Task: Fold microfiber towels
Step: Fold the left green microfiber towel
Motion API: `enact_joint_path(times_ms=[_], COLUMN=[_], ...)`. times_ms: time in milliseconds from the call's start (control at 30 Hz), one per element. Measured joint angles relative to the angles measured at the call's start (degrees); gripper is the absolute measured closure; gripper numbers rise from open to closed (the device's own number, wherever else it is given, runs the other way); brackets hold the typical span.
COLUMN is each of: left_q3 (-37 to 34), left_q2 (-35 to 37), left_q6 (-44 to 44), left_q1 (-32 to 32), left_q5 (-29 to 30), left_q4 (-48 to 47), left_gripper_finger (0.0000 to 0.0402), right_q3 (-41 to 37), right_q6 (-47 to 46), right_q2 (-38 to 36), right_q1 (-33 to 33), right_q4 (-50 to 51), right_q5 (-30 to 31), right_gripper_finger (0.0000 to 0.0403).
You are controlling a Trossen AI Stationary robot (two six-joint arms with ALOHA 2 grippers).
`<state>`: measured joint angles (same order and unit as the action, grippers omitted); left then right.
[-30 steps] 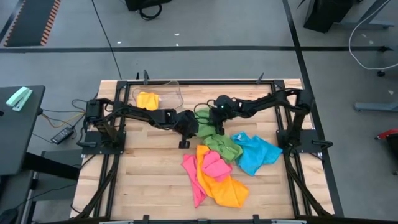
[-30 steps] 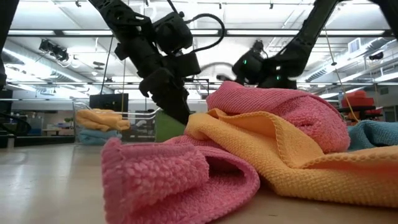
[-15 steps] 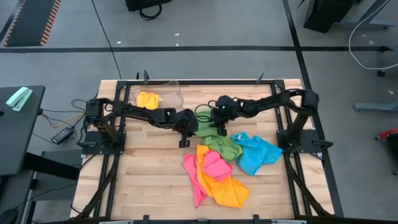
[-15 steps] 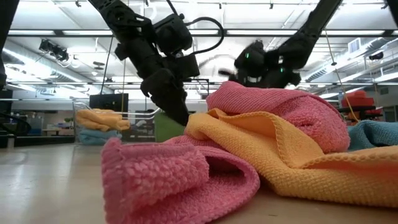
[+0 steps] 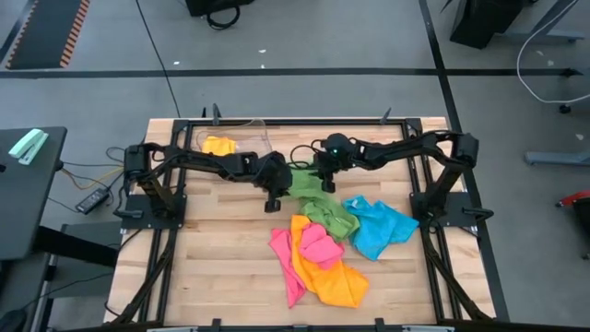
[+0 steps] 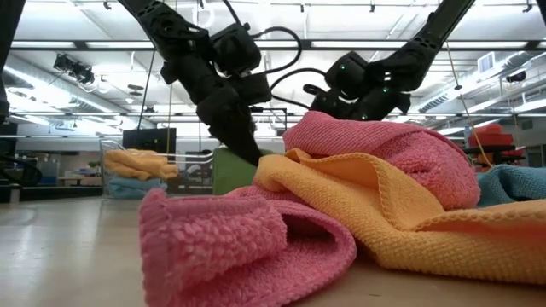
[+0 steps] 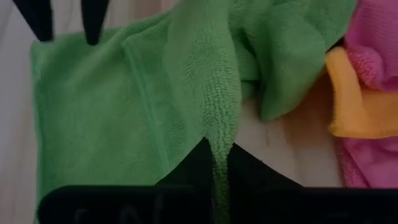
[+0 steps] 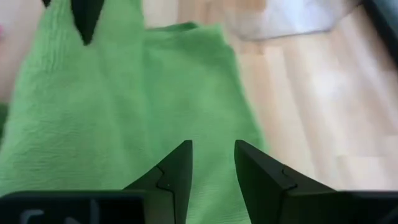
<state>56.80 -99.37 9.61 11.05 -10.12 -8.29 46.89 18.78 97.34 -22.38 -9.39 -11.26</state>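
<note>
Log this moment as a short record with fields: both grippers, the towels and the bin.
left gripper: fingers shut on a raised fold of the green towel
right gripper: fingers parted over the green towel's far edge, gripping nothing
pile: pink towel on orange towel, toward the table's front
blue towel: crumpled, beside the green towel on the right arm's side
clear plastic bin: back of the table on the left arm's side, holds a folded orange-yellow towel

Two slender black jointed arms were seen, each trailed by looping black cables. A small green indicator light glowed on the right arm's wrist housing, behind the tapered matte-black fingers [image 8: 177, 171] with angular tips.
</note>
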Motion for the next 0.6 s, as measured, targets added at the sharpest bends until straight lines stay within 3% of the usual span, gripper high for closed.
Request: enact_joint_path(times_ms=[167,333,467,600], left_q3=[0.0,0.0,0.0,0.0], left_q2=[-0.01,-0.01,-0.03,-0.05], left_q6=[0.07,0.46,0.5,0.52], left_q1=[1.24,1.66,1.66,1.81], left_q5=[-0.27,-0.4,-0.38,-0.38], left_q4=[-0.11,-0.05,0.0,0.47], left_gripper_finger=[0.038,0.0371,0.0363,0.0373], right_q3=[0.03,0.76,3.22,9.44], right_q6=[0.12,-7.2,-12.15,-13.56], right_q2=[0.09,4.29,8.07,12.16], right_q1=[-2.61,-5.39,-5.38,-4.61], right_q4=[-4.09,-7.11,-5.13,3.01], right_q5=[1.67,4.69,5.54,5.72], right_gripper_finger=[0.0274,0.0274,0.0275,0.0288])
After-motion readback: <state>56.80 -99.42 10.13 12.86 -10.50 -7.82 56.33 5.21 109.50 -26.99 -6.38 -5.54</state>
